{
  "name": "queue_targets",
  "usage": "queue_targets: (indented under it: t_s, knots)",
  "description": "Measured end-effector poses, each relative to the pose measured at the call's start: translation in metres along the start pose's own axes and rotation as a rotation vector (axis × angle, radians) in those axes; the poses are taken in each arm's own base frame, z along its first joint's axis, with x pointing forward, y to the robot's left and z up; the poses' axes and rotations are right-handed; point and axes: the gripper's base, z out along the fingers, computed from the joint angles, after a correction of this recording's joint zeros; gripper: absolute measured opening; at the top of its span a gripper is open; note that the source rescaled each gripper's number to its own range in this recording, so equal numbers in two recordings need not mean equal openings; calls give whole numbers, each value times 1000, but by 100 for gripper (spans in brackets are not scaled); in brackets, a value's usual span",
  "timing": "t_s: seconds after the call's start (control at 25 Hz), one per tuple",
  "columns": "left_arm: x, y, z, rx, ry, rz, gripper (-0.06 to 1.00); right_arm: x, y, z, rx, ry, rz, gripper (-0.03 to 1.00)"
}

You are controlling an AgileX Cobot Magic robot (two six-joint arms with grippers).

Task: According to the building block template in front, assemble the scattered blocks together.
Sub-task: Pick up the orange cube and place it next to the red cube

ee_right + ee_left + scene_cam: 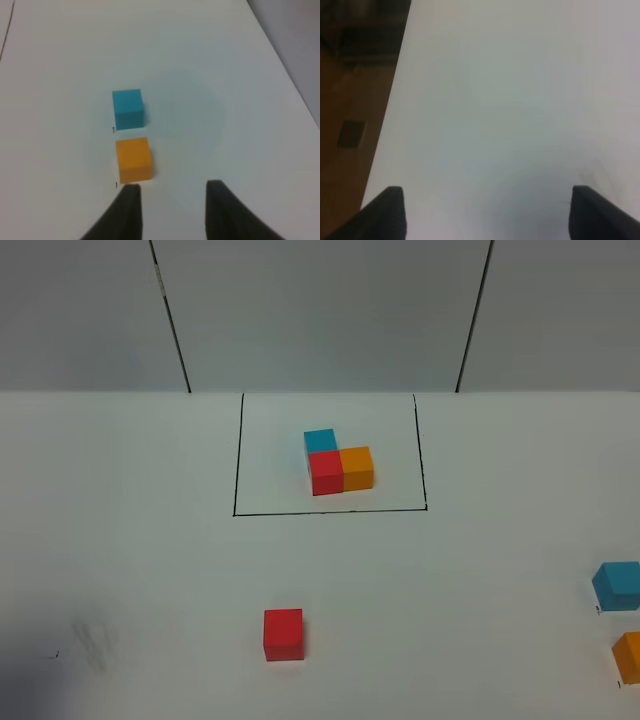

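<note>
Orange cube, plain and matte, lies beside blue cube.

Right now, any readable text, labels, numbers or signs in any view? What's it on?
None readable: no words, brands or numbers in any view.
Tiny black mark on the table by the loose light blue cube: too small to read.
Another mark by the loose orange cube: too small to read.
The black rectangle around the template is a drawn line, not text.
</note>
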Motion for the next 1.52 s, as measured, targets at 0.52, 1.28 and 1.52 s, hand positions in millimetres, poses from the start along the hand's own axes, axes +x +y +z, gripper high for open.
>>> queue_targets:
  t_s: [0.52, 1.28, 1.52]
  knots:
    - [105, 27, -125, 270, -535, -41, 64, 0, 0, 0, 0, 0, 1, 0]
    - [164, -13, -44, 155, -236, -194, 64, 0, 0, 0, 0, 0, 1, 0]
    - [169, -16, -34, 159, -179, -190, 64, 0, 0, 0, 0, 0, 3, 0]
